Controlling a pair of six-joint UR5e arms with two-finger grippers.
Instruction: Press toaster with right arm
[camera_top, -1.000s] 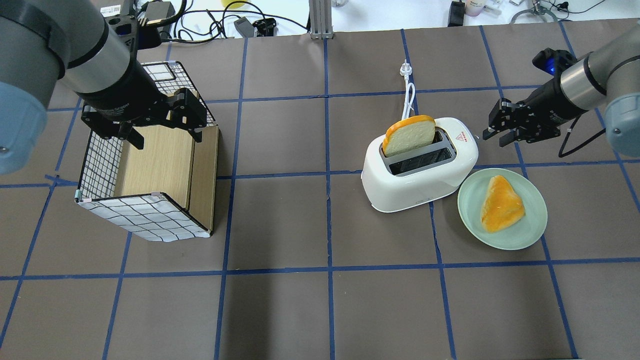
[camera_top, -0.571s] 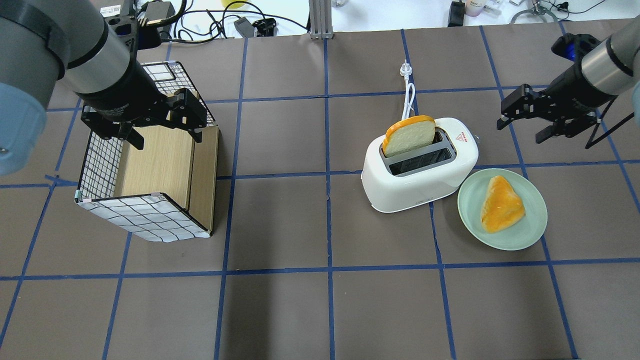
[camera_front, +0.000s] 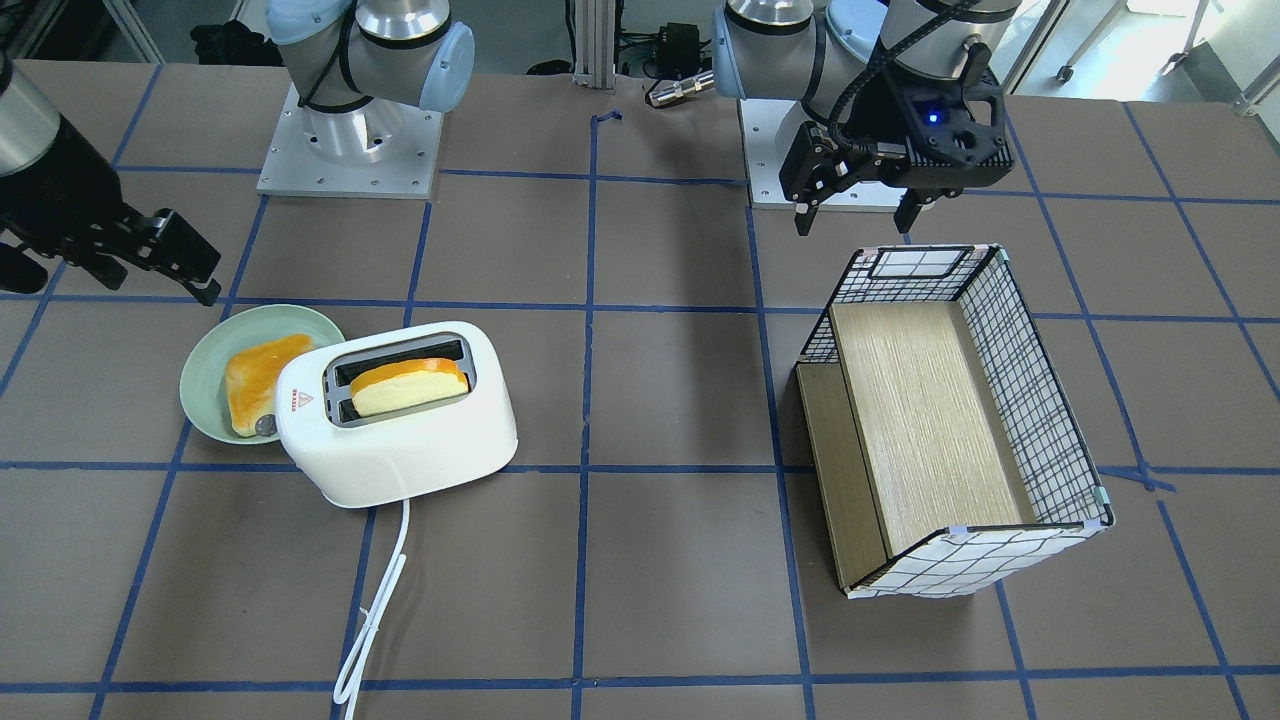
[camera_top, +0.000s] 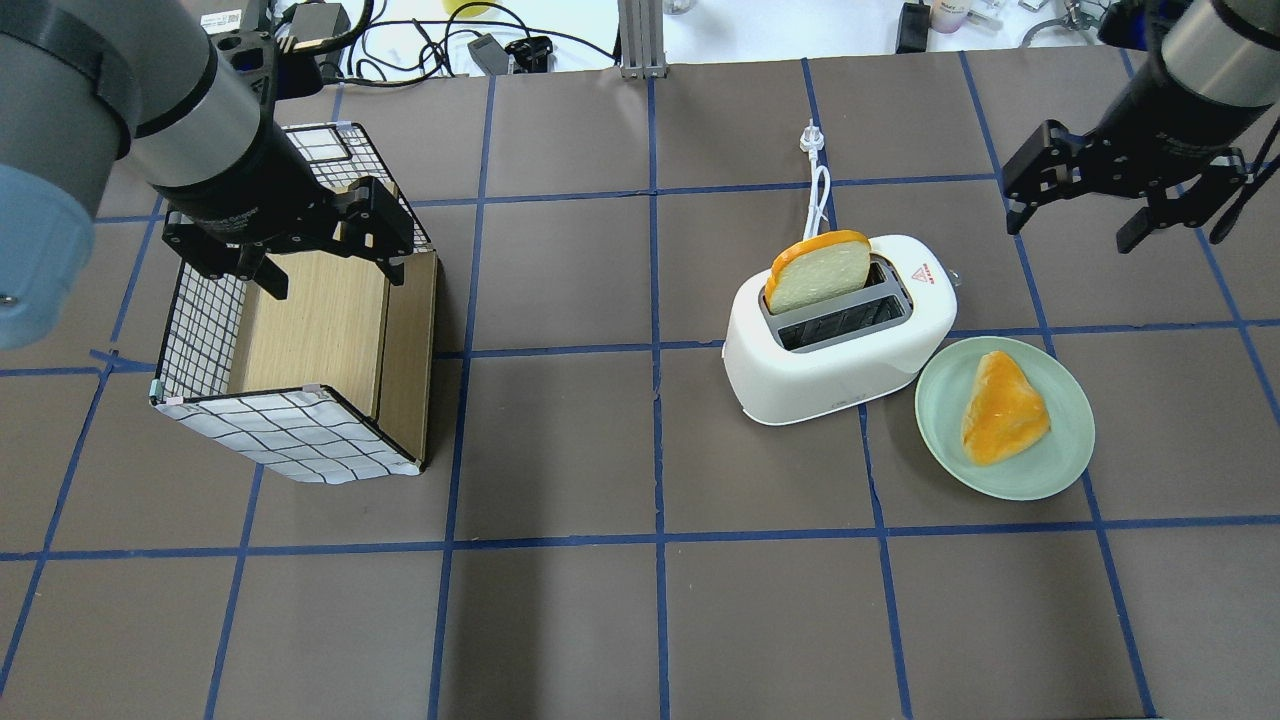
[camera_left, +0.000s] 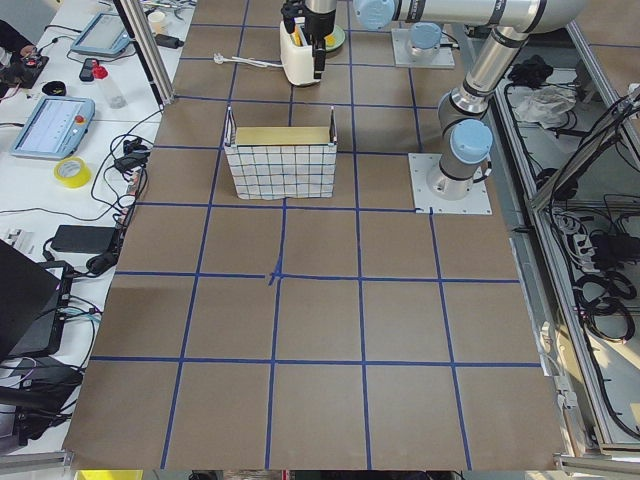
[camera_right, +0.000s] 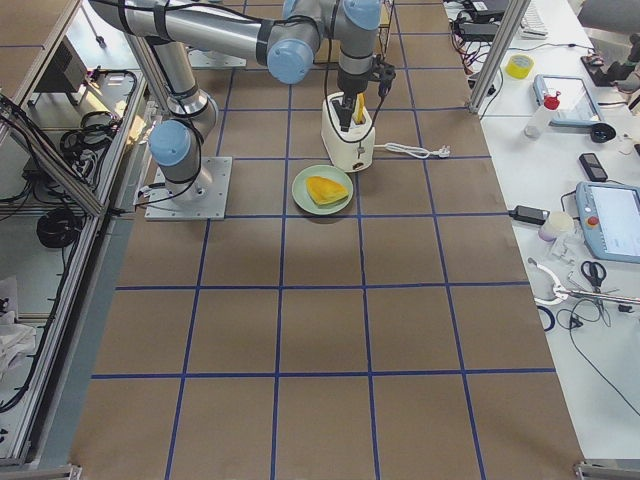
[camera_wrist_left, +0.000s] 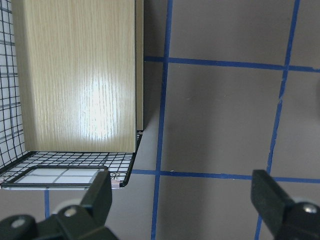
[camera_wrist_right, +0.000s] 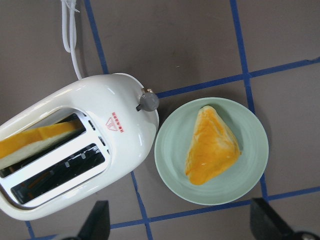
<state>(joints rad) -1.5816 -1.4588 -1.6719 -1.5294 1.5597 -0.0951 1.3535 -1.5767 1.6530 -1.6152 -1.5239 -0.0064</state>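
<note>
The white toaster (camera_top: 840, 345) stands on the table right of centre, with a bread slice (camera_top: 820, 270) sticking up from one slot. It also shows in the front view (camera_front: 400, 440) and the right wrist view (camera_wrist_right: 75, 150), where its grey end knob (camera_wrist_right: 148, 101) is seen. My right gripper (camera_top: 1072, 225) is open and empty. It hangs in the air to the right of and beyond the toaster, apart from it, and shows at the left edge of the front view (camera_front: 110, 275). My left gripper (camera_top: 335, 278) is open and empty over the checked box (camera_top: 290, 435).
A pale green plate (camera_top: 1040, 465) with a piece of orange bread (camera_top: 1003, 408) lies right beside the toaster's knob end. The toaster's white cord (camera_top: 820, 185) runs toward the far edge. The wood-lined checked box (camera_front: 1040, 400) stands at the left.
My right gripper has drawn away from the toaster's knob end, moving right and toward the table's far edge while turning. The toaster, bread and left arm have not moved.
</note>
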